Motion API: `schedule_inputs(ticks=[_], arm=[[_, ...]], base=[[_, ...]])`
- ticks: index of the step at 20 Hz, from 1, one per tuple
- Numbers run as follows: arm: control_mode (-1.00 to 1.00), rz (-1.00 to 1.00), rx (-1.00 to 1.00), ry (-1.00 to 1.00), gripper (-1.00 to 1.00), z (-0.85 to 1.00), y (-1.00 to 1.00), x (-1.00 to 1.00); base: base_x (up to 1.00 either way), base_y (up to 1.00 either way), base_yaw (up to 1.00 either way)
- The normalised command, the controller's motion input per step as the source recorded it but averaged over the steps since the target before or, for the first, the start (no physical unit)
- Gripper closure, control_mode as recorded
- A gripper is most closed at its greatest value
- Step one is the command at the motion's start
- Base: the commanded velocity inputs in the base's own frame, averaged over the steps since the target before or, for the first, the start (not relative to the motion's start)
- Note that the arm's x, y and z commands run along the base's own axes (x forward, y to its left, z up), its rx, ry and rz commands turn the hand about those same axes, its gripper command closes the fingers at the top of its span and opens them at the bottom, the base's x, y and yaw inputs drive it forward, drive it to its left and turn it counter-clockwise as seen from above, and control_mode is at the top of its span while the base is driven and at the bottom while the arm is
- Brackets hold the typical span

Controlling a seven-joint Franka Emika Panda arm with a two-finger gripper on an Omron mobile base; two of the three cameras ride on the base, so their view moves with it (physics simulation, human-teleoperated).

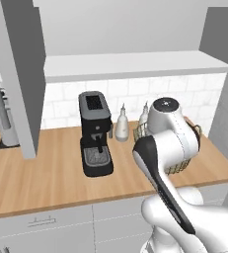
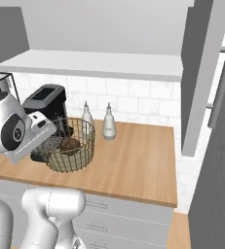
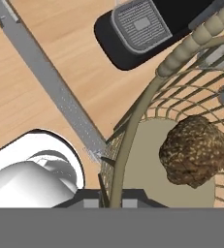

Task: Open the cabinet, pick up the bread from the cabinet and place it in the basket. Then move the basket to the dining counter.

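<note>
bread [image 2: 70,144] inside basket [image 2: 83,154] | basket held above wood worktop [image 2: 133,165] (beside coffee machine [image 2: 48,104]) | two bottles [image 2: 108,122] behind

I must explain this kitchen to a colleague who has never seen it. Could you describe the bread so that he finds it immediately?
Start at the long light-wood worktop under the white tiled wall, and find the black coffee machine standing on it. Beside the machine is a round tan wire-mesh basket, in front of two small white bottles. The bread is the small dark brown, lumpy loaf lying inside, the only brown, rough thing there.
</note>
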Motion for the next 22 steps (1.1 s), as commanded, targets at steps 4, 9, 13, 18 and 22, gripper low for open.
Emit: schedule_inputs(ticks=[4,9,13,18,22], arm=[[1.0,0.0,0.0,0.0,1.0,0.0,0.0,0.0],[1.0,0.0,0.0,0.0,1.0,0.0,0.0,0.0],[1.0,0.0,0.0,0.0,1.0,0.0,0.0,0.0],[1.0,0.0,0.0,0.0,1.0,0.0,0.0,0.0],[1.0,0.0,0.0,0.0,1.0,0.0,0.0,0.0]], base=[[-1.0,0.0,0.0],[-0.85,0.0,0.12],[-0.64,0.0,0.59],[-0.54,0.0,0.87],[-0.41,0.0,0.97]])
